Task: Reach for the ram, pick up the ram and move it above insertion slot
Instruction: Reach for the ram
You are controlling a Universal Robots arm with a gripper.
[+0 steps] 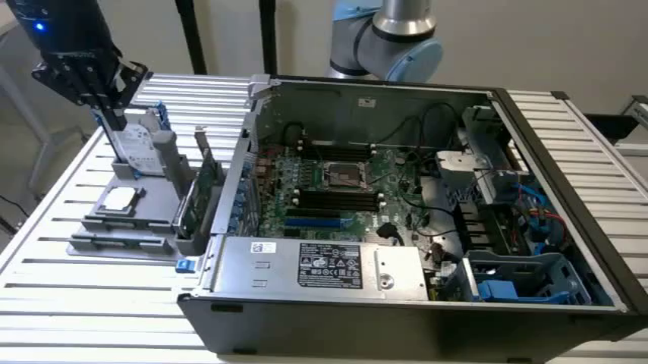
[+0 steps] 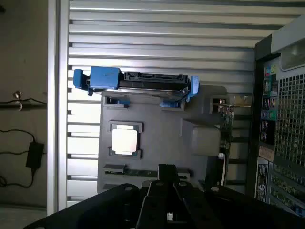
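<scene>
Wrist view looks down on the grey tray (image 2: 157, 138), where the ram (image 2: 136, 172) sits in a narrow groove just beside the CPU (image 2: 125, 140), on the side away from the blue-framed drive (image 2: 136, 83). The groove appears meant to keep the thin stick fixed and on edge, so a claw from above can take it by its long faces.

In the exterior view the gripper (image 1: 108, 117) hangs over the tray at that view's left, pointing down and apart from the ram. The claw is shut. The ram is not yet lifted.

At that view's right the case (image 1: 567, 189) lies open with its board facing up, seemingly so the dark slots (image 1: 335, 201) can be reached from overhead. A taller green card (image 1: 208, 189) stands at the tray's edge nearest the case.
</scene>
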